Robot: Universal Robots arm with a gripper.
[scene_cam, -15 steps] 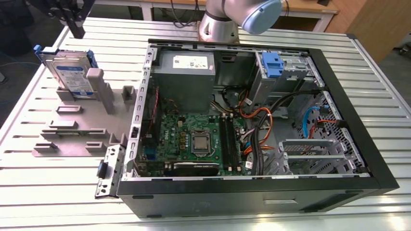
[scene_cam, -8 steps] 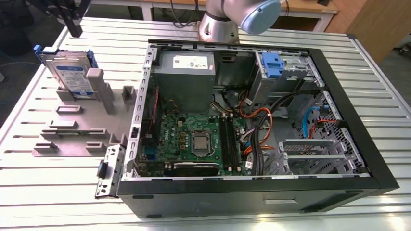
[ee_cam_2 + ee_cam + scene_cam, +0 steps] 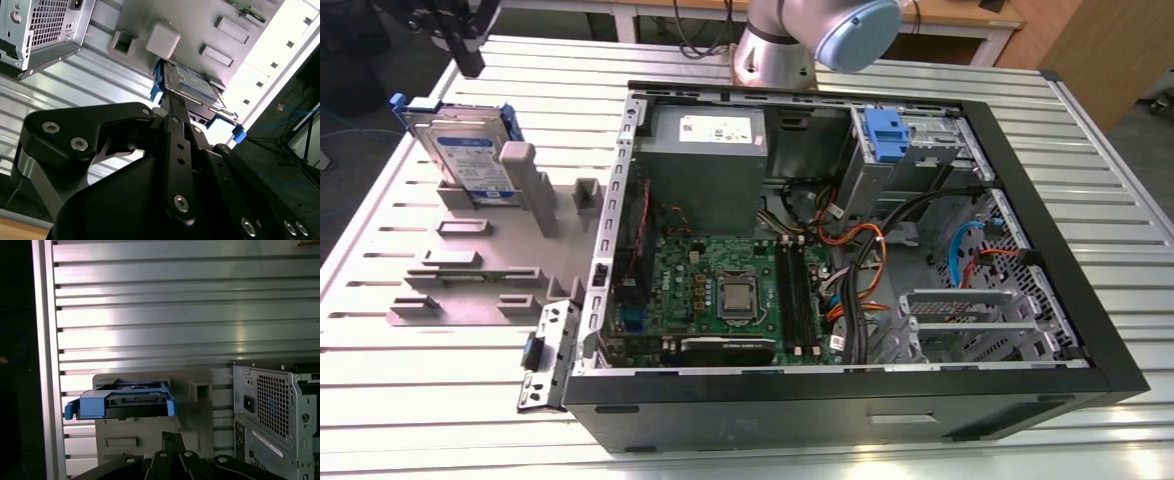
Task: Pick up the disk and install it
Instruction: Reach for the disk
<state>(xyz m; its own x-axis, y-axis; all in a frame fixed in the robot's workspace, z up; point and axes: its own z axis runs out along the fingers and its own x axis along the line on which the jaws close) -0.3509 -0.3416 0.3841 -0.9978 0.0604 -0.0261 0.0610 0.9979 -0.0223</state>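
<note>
Pincer (image 3: 460, 45) hangs above the disk (image 3: 464, 155), clear of it; its fingers are together. Disk stands on edge in a grey holder (image 3: 507, 250) on the slatted surface (image 3: 400, 400), at the exterior view's left of the open computer case (image 3: 854, 395).

The disk (image 3: 464, 155) leans in a grey holder (image 3: 470, 262) on the counter (image 3: 414, 410) — gripper (image 3: 470, 60) just above, open case (image 3: 854, 398) beside.
</note>
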